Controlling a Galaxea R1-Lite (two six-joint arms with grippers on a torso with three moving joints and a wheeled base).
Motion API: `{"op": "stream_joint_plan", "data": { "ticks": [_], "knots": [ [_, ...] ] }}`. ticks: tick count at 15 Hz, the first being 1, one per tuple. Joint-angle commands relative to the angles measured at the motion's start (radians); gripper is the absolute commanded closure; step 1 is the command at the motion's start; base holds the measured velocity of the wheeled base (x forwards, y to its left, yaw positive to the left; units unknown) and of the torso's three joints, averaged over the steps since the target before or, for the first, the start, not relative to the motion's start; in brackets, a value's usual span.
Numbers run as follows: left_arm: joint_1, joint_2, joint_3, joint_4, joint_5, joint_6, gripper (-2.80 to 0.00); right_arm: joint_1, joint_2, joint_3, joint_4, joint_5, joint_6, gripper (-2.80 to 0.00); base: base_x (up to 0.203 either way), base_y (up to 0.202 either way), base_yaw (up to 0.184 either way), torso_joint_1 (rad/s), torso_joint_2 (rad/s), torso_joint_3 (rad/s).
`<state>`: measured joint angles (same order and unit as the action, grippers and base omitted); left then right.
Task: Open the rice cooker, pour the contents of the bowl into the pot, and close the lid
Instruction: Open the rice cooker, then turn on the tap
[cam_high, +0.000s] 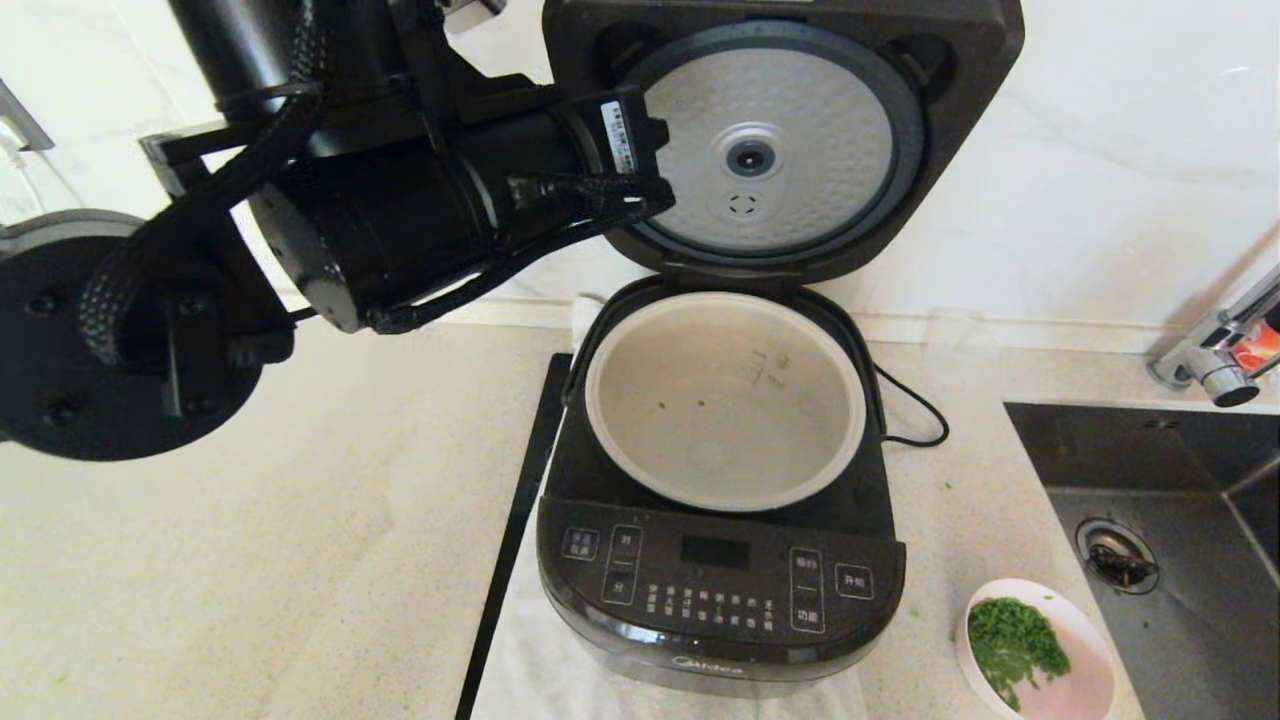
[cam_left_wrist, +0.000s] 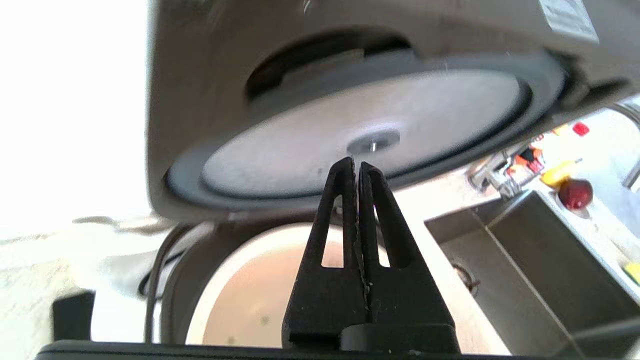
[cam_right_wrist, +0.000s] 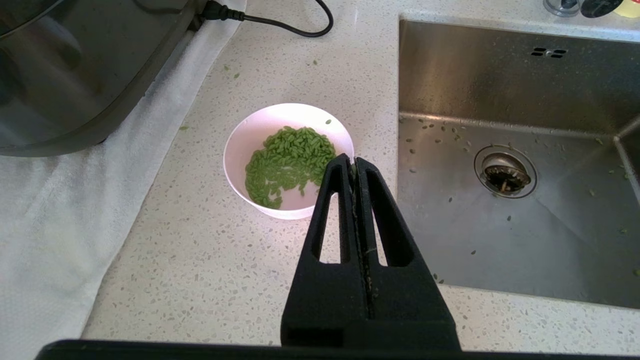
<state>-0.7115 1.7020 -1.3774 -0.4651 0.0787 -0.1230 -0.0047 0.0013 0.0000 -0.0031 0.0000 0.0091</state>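
Lid (cam_high: 770, 150) up. Your left hand (cam_left_wrist: 356, 167), pinched empty, sits close; bumping it drops it over the pot (cam_high: 725, 400). Right hand (cam_right_wrist: 354, 165) pinched empty above the bowl (cam_right_wrist: 250, 145) at 5 o'clock.

The rice cooker (cam_high: 720, 590) front reads "Midea" — faintly, it seems.

The scene is brightly and evenly lit. In the left wrist view the wall beside the lid (cam_left_wrist: 350, 125) is blown out to pure white, and the lid itself is smeared by blur. Soft glare is seen on the cooker (cam_high: 720, 590) front. The bowl (cam_right_wrist: 240, 150) is rendered sharply, a faint shadow being cast beneath it. Straight edges near the sink (cam_high: 1150, 450) are bowed by the lens.
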Motion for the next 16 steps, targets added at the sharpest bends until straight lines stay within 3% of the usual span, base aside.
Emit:
{"op": "stream_joint_plan", "data": {
  "ticks": [1, 4, 7, 9, 12, 16],
  "knots": [
    [-0.003, -0.09, 0.076, -0.003, 0.003, -0.001, 0.0, 0.0, 0.0, 0.0, 0.0, 0.0, 0.0, 0.0, 0.0, 0.0, 0.0, 0.0, 0.0, 0.0],
    [-0.002, -0.241, 0.229, 0.005, 0.039, 0.009, 0.0, 0.0, 0.0, 0.0, 0.0, 0.0, 0.0, 0.0, 0.0, 0.0, 0.0, 0.0, 0.0, 0.0],
    [0.05, -0.434, 0.371, 0.011, 0.179, 0.068, 0.0, 0.0, 0.0, 0.0, 0.0, 0.0, 0.0, 0.0, 0.0, 0.0, 0.0, 0.0, 0.0, 0.0],
    [0.16, -0.58, 0.449, 0.037, 0.237, 0.108, 0.0, 0.0, 0.0, 0.0, 0.0, 0.0, 0.0, 0.0, 0.0, 0.0, 0.0, 0.0, 0.0, 0.0],
    [0.387, -0.843, 0.59, 0.11, 0.288, 0.152, 0.0, 0.0, 0.0, 0.0, 0.0, 0.0, 0.0, 0.0, 0.0, 0.0, 0.0, 0.0, 0.0, 0.0],
    [0.592, -1.192, 0.839, 0.164, 0.327, 0.177, 0.0, 0.0, 0.0, 0.0, 0.0, 0.0, 0.0, 0.0, 0.0, 0.0, 0.0, 0.0, 0.0, 0.0]
  ]
}}
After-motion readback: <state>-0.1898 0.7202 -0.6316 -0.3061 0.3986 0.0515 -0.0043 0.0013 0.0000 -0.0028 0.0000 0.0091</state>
